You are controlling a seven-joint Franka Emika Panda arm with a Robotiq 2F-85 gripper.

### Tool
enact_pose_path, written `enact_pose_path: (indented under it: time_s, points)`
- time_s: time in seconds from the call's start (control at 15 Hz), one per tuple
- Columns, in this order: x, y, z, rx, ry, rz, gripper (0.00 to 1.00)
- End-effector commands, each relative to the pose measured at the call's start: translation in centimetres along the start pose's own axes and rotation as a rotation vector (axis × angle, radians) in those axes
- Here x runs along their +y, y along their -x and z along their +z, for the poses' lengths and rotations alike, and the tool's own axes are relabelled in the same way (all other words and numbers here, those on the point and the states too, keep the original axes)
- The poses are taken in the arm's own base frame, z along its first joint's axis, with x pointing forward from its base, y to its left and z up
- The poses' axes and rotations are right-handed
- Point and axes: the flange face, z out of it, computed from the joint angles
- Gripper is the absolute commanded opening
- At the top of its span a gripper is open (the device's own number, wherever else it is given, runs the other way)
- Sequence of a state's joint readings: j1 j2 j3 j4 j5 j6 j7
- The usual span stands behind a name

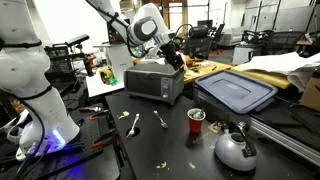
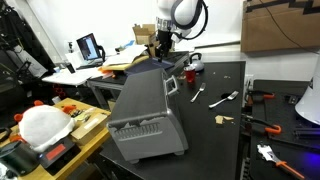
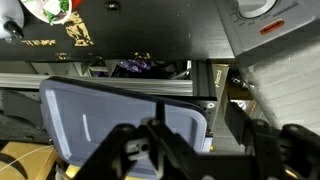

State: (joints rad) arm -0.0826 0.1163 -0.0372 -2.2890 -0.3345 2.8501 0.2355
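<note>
Silver oven (image 1: pixel 155 83) is sitting on the black bench (image 1: pixel 170 150), its door facing the camera in an exterior view. Hand (image 1: pixel 174 56) is hovering just above the oven's rear top corner, and it is not clearly touching it. Its fingers are standing apart, though the wrist view is showing them only as dark blurred shapes. Blue lid (image 1: pixel 237 90) is lying beside the oven and is filling the middle of the wrist view beyond the hand. Red cup (image 1: pixel 196 120) is standing in front of the lid, with a kettle (image 1: pixel 236 148) near it. Spoon (image 1: pixel 134 124) and fork (image 1: pixel 161 120) are lying on the bench in front of the oven, apart from each other.
</note>
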Motion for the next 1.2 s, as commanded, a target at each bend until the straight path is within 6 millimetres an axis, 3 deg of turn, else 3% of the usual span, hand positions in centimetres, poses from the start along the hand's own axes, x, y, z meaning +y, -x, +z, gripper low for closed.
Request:
enact_pose_path:
  time_s: [0.0, 0.07, 0.33, 0.67, 0.8, 1.13]
  points:
    - [-0.2, 0.2, -0.3, -0.038, -0.017, 0.150, 0.34]
    - [-1.7, -4.4, 3.4, -0.046, -0.033, 0.192, 0.27]
    - [-4.2, -8.2, 6.0, -0.084, -0.085, 0.303, 0.01]
    - [-6.0, -13.2, 9.6, -0.096, -0.059, 0.378, 0.00]
    - [-5.5, -14.4, 9.9, -0.091, -0.025, 0.397, 0.00]
    - [-3.9, -14.6, 9.4, -0.192, -0.004, 0.361, 0.00]
